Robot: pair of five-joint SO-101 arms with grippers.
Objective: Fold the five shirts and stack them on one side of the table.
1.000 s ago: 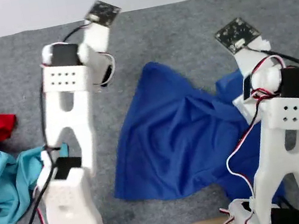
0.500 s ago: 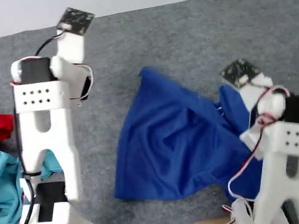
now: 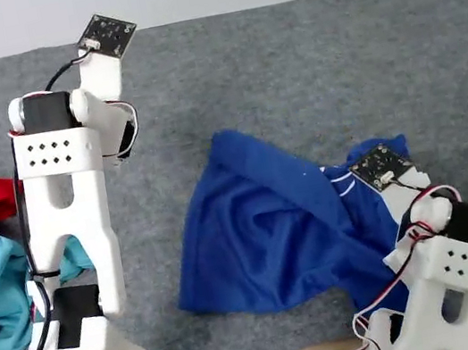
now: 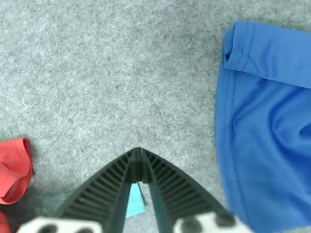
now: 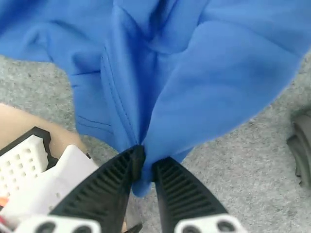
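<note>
Hovering over the table (image 4: 97,73), left gripper (image 4: 138,154) pinched closed, empty; right gripper (image 5: 144,160), low, clamps blue shirt (image 5: 209,77).

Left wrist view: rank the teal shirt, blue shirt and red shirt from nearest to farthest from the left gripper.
From the left gripper:
1. teal shirt: a corner shows right beneath the shut fingers.
2. blue shirt: its hem lies off toward the right arm's side.
3. red shirt: farther out on the opposite side.
</note>
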